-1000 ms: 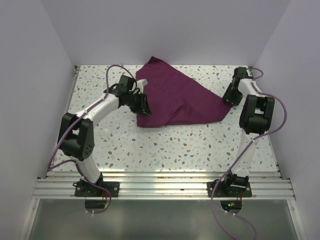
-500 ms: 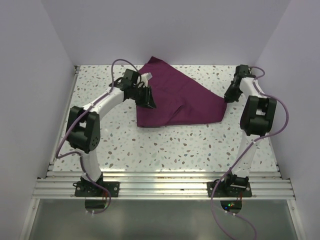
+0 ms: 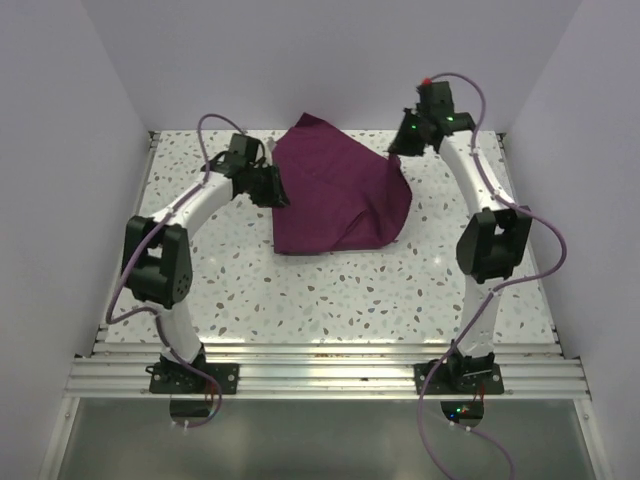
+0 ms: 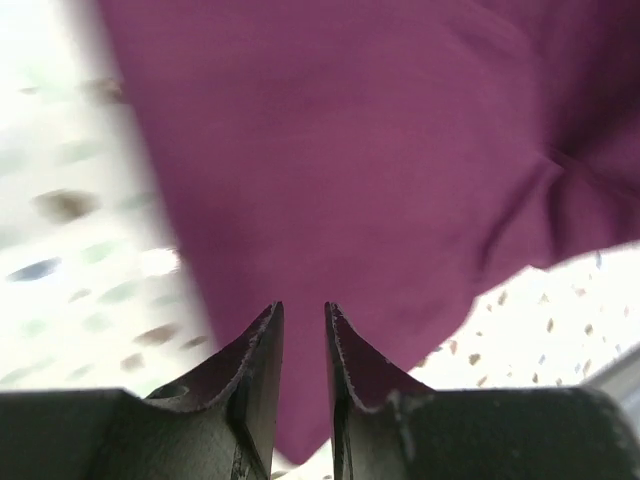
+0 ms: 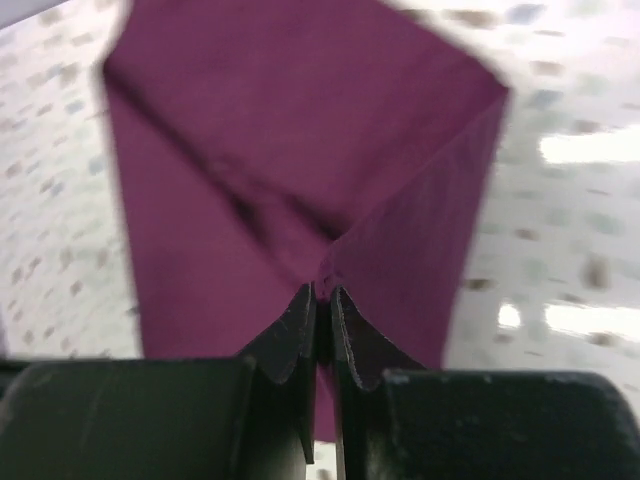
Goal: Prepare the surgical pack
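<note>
From the top external view, the maroon cloth [image 3: 335, 195] is seen lying on the far middle of the speckled table [image 3: 330, 290]. Its far corner nearly touches the back wall [image 3: 300, 60]. Bare table is left on both sides of the cloth and across the whole near half, up to the metal rail [image 3: 330, 375]. The space is closed in by pale walls at the left, right and back. The left arm [image 3: 195, 210] is arched forward and inward, and the left gripper [image 3: 277, 192] is held at the cloth's left edge. The right arm [image 3: 478, 190] is stretched high and far. The cloth's right corner is pinched in the right gripper [image 3: 397, 148] and raised off the table, so that the right side is drawn up into a peak.

In the left wrist view, the cloth [image 4: 350, 150] fills most of the field, with blurred table [image 4: 70, 200] at the left and lower right. The fingers [image 4: 262, 360] of the left gripper [image 4: 304, 320] are set a narrow gap apart, and nothing is seen between them.

In the right wrist view, the right gripper [image 5: 322, 300] is closed on a fold of the cloth [image 5: 280, 130]. The cloth hangs from it in a taut ridge, with speckled table [image 5: 560, 200] on either side.
</note>
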### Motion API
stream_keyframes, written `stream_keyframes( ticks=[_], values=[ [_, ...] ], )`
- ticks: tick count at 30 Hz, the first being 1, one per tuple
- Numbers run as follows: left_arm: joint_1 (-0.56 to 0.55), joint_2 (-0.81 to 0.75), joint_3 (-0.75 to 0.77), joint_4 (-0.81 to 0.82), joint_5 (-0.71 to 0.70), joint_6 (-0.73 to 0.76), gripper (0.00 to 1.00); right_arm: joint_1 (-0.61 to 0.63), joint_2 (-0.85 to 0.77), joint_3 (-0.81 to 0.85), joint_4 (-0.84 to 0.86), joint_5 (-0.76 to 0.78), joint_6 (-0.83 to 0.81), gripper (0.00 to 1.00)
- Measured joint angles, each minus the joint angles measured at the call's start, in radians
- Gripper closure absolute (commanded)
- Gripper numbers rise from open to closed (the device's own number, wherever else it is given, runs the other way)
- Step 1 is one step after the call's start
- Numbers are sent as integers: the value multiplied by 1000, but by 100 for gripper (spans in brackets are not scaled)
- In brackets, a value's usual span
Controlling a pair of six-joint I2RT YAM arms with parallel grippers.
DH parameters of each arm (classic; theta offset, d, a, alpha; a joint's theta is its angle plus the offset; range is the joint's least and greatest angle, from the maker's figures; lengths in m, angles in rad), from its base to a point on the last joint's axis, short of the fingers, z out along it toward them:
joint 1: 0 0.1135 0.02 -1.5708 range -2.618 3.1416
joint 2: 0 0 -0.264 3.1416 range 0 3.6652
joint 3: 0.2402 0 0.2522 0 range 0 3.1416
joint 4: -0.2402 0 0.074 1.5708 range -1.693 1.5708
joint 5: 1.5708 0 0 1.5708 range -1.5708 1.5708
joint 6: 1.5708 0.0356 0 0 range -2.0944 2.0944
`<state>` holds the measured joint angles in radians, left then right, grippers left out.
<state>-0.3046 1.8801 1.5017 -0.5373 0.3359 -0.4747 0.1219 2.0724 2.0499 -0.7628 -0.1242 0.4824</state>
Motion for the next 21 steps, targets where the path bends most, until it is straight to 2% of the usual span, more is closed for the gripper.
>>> stream_keyframes(
  ticks=[6, 9, 13, 21],
  values=[
    [198, -143, -167, -3, -93, -3, 71, 303, 38, 235, 9, -64, 23, 100],
    [235, -143, -227, -3, -111, 0, 71, 415, 74, 284, 21, -96, 26, 100],
    [225, -105, -266, -4, -94, 8, 73, 467, 142, 288, 26, -112, 29, 100],
    [223, -51, -275, 11, -47, 6, 73, 466, 214, 200, 48, -157, 34, 100]
  ],
)
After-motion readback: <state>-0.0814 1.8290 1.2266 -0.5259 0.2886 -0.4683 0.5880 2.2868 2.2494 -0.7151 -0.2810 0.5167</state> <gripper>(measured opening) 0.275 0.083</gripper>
